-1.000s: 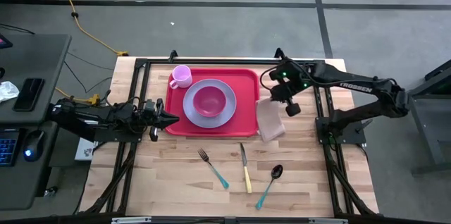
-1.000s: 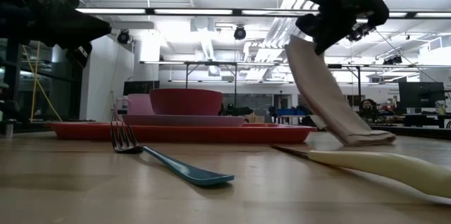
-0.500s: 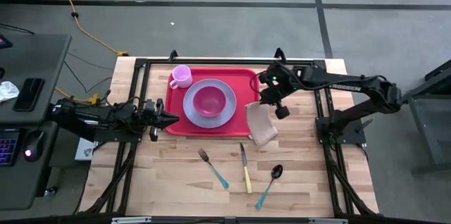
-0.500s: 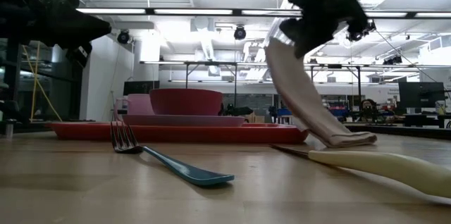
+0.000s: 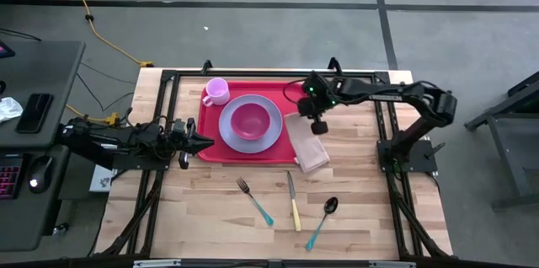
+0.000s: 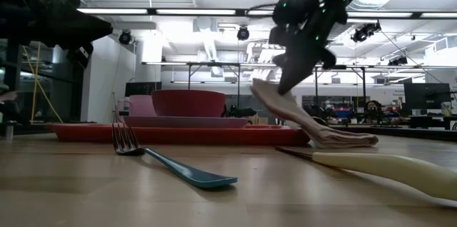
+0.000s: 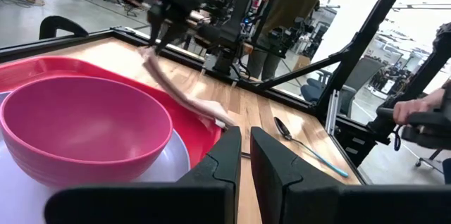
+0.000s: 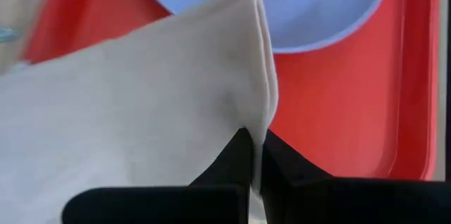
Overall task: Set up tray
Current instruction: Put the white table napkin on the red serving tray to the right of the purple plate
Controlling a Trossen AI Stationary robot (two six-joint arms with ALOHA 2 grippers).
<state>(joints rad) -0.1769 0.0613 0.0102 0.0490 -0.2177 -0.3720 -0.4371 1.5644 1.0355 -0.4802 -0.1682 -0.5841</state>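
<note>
The tray [image 5: 253, 144] lies flat on the far middle of the wooden counter [image 5: 362, 217]. It looks like stiff, smooth red plastic with rounded corners and a low rim, probably light but loaded, so it is best left in place; the rim would be the spot to take hold.

On it sit a round lavender plate [image 5: 271, 133] holding a deep pink bowl [image 5: 250, 120], glossy and hard, and a pink cup [image 5: 216, 91] at the far left corner.

The right gripper [image 5: 317, 125] has its fingers pressed together, pinching an edge of a beige napkin [image 5: 308, 148]. The cloth is soft and limp: it sags from the pinch, its free end draped over the tray's right rim onto the counter.

The left gripper [image 5: 205, 142] waits at the tray's left edge, fingers slightly apart, holding nothing.

Near the front lie a fork [image 5: 254, 201], a knife [image 5: 293, 202] and a spoon [image 5: 322, 222], slim, with coloured handles.
</note>
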